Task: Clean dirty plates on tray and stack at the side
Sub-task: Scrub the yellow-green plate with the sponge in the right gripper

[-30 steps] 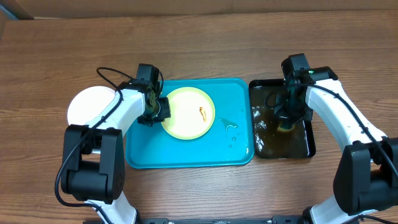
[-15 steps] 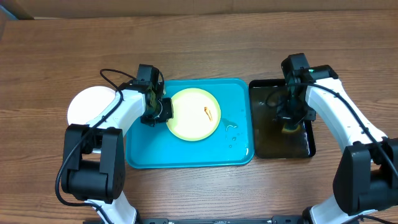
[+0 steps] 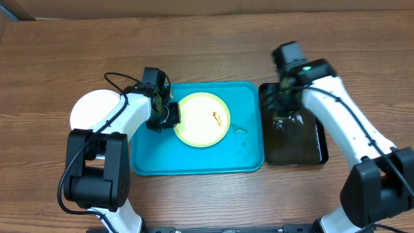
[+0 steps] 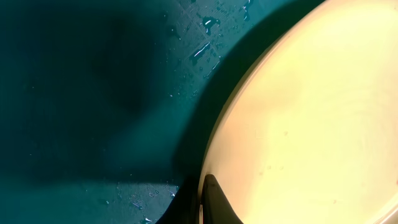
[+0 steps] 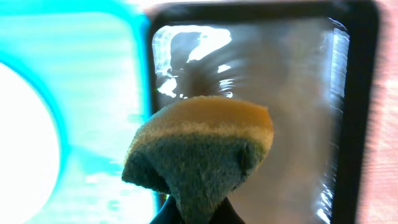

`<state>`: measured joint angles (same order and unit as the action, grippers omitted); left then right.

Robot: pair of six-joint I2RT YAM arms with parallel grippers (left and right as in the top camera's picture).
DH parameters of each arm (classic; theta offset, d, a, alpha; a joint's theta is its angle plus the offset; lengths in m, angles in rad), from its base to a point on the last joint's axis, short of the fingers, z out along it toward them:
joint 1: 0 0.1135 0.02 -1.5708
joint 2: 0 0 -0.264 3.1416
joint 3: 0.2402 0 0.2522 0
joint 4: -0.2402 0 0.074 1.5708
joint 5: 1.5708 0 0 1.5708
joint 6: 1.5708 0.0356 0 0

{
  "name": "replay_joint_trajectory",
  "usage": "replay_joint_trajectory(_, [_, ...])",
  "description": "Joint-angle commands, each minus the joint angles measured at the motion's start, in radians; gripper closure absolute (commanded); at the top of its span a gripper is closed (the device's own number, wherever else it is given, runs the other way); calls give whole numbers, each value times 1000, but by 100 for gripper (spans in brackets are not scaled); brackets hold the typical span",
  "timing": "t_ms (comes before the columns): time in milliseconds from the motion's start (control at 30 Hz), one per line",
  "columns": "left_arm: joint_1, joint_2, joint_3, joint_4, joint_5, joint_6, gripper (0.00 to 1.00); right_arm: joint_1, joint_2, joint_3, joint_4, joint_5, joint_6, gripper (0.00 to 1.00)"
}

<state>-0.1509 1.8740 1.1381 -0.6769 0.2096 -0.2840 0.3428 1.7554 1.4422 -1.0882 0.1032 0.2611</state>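
The left claw (image 3: pixel 168 116) pinched the yellow-green plate (image 3: pixel 202 120) by its rim on the turquoise tray (image 3: pixel 194 162), its fingertips mostly cut off in the wrist view. Beyond the plate, the blurred right claw (image 3: pixel 286 98) squeezed a sponge (image 5: pixel 199 149) over the black tray (image 3: pixel 294 152).

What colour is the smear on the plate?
The smear on the plate is orange-brown; overhead view shows it best.

Overhead looks down; 2 close wrist views share the tray (image 3: pixel 194 160).
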Motion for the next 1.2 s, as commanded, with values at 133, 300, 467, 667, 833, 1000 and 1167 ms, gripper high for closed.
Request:
replay_joint_trajectory(133, [-8, 34, -25, -6, -2, 19, 96, 245, 62, 23, 206, 17, -3, 96])
replay_joint_trajectory(300, [-8, 34, -25, -6, -2, 19, 96, 359, 143, 23, 308, 180, -3, 96])
replay_joint_trajectory(467, [-8, 34, -25, -6, -2, 19, 96, 411, 237, 23, 369, 302, -3, 96])
replay_joint_trajectory(667, [-8, 34, -25, -6, -2, 19, 96, 415, 311, 23, 392, 325, -3, 96])
replay_joint_trajectory(833, [-8, 34, -25, -5, -2, 19, 96, 415, 356, 19, 404, 322, -3, 91])
replay_joint_trajectory(1000, [-8, 34, -25, -6, -2, 19, 96, 414, 367, 16, 402, 224, 2, 95])
replay_joint_trajectory(1167, [-8, 34, -25, -6, -2, 19, 96, 402, 367, 16, 395, -10, 59, 96])
